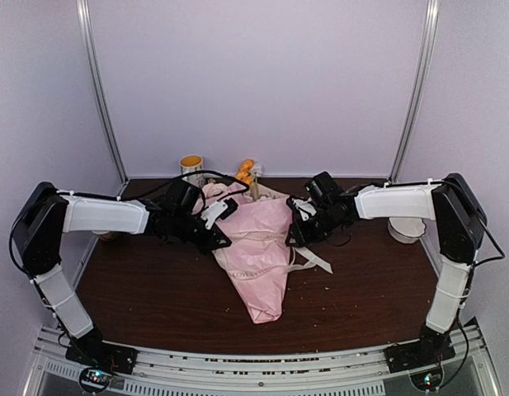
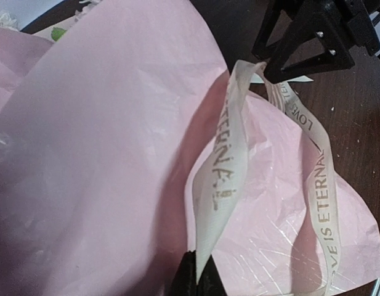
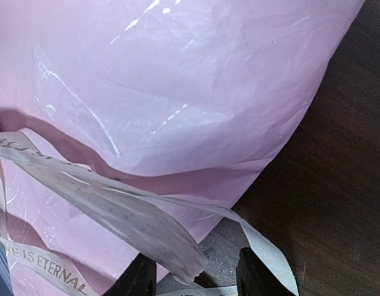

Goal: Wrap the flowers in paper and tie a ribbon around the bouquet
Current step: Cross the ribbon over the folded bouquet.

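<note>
The bouquet (image 1: 258, 256) is laid on the table (image 1: 139, 289) between the two arms. Its pointed end is turned toward the near edge and its wide end toward the back, where orange flowers (image 1: 247, 172) are seen above the paper (image 2: 103, 154). The ribbon (image 2: 223, 179) is passed across the middle of the cone, and loose tails are seen on the table at its right side.

The paper is thin and creased, with a slight sheen. It is judged to be light and soft, easily crushed or torn, and apt to spring open if the cone is not kept pressed. The bouquet is best steadied at its narrow waist, where the stems are presumably gathered, and not at the blooms.

The ribbon is limp, flat and narrow, and a twist is seen in it from the left wrist. It is judged to be smooth enough to slip through a light pinch. It should be taken close to an end, with its flat faces between the pads, and clear of the paper so that no fold is caught with it.

The left gripper (image 2: 199, 285) is closed on the ribbon, and a strand rises from between its fingertips. The right gripper (image 3: 197, 275) is held just beside the cone with its jaws apart. A ribbon end lies loose between them and is not pinched. A mug (image 1: 190, 164) is set at the back.
</note>
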Motion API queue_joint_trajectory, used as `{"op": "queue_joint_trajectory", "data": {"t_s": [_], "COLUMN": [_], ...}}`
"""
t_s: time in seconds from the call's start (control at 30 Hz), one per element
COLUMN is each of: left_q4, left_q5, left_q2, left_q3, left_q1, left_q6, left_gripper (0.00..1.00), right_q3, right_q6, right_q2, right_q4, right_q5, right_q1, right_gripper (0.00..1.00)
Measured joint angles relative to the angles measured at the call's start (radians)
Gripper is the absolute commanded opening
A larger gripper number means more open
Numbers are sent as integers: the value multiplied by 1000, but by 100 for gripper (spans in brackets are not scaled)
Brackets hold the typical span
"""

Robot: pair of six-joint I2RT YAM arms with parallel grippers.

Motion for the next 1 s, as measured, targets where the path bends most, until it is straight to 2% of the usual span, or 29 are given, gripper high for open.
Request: {"op": "queue_joint_trajectory", "data": {"t_s": [0.27, 0.57, 0.87, 0.93, 1.0], "left_q4": [55, 56, 60, 60, 61], "left_q5": [-37, -36, -36, -36, -35], "left_q2": [-26, -27, -27, -27, -27], "left_q3": [-1, 0, 0, 0, 0], "left_q1": [18, 18, 18, 18, 18], "left_q6": [-28, -30, -36, -37, -39], "left_gripper": [0, 0, 0, 0, 0], "right_q3": [-19, 92, -1, -15, -31], "right_q6": [1, -24, -45, -43, -40], "right_q2": [-40, -21, -22, -22, -23], "right_q4": [13, -19, 31, 46, 68], "right_q5": [10, 42, 62, 64, 66], "right_q1": [-15, -6, 74, 93, 106], "right_gripper": [46, 45, 27, 26, 32]}}
